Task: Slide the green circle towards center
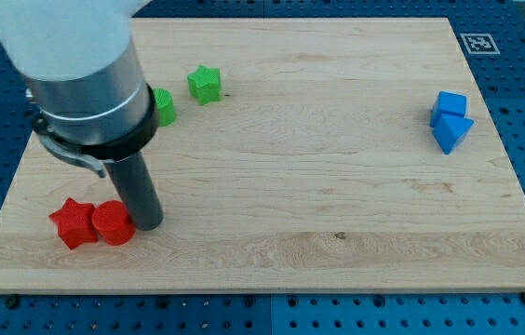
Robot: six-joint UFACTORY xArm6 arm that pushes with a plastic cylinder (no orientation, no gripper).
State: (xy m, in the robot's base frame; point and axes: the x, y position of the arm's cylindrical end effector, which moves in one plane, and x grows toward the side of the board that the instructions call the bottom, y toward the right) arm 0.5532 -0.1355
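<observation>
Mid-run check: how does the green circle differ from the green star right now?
The green circle is round-edged and mostly hidden behind the arm's housing; the green star has points and shows in full. The circle lies lower and further to the view's left; the star sits nearer the view's top. Both are the same green, on the wooden board, well left of center. My tip is far below both, beside the red circle.

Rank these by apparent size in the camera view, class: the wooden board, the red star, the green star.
1. Wooden board, by far the largest.
2. Red star.
3. Green star.
The red star lies nearer the view's bottom, possibly closer to the camera, so their true sizes may match.
</observation>
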